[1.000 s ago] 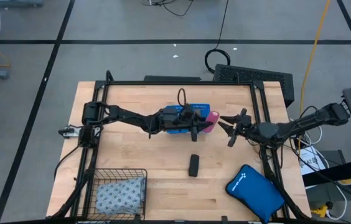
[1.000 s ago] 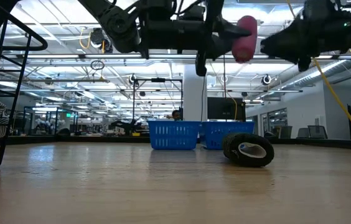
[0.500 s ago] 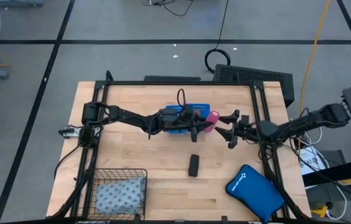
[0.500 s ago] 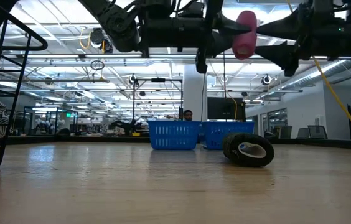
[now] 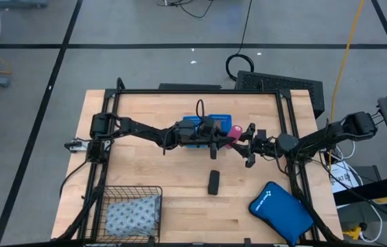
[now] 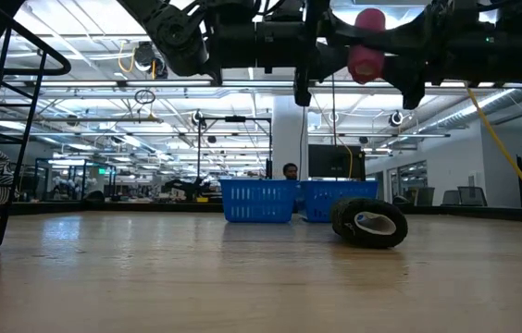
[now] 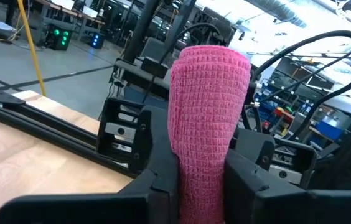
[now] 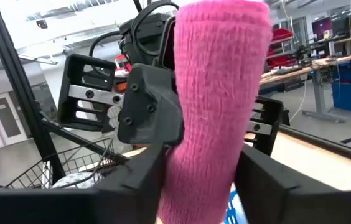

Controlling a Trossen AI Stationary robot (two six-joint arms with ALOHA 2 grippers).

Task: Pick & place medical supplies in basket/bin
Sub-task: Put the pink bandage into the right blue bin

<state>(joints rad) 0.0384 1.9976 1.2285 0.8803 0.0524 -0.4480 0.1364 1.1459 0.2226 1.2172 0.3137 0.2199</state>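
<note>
My left gripper (image 5: 226,138) reaches level from the table's left and is shut on the pink roll (image 5: 234,131), which is high above the table in the low view (image 6: 367,46). My right gripper (image 5: 245,145) is open, with one finger on each side of the same roll (image 8: 216,93). I cannot tell whether it touches. The black roll (image 5: 213,182) lies on its side on the wood. The blue tray (image 5: 206,125) stands under the left gripper. The grey-blue dotted pack (image 5: 133,214) lies inside the wire basket (image 5: 104,199). Vials and brown roll are not visible. My left gripper pinches the pink roll between its two fingers (image 7: 160,180), which lie on opposite sides of its wall near one end (image 7: 203,168). It comes level from the table's left. The roll is lifted clear of the table, roughly upright, and its free end sticks out past the fingers.
The large blue zip pouch (image 5: 280,208) lies at the near right corner. The black frame (image 5: 286,116) runs along the table's right and far edges. Bare wood lies between the basket and the black roll.
My right gripper has moved toward the table's left, up to the pink roll, and its open fingers now stand on either side of it. The left gripper has kept the roll held up in the same place.
</note>
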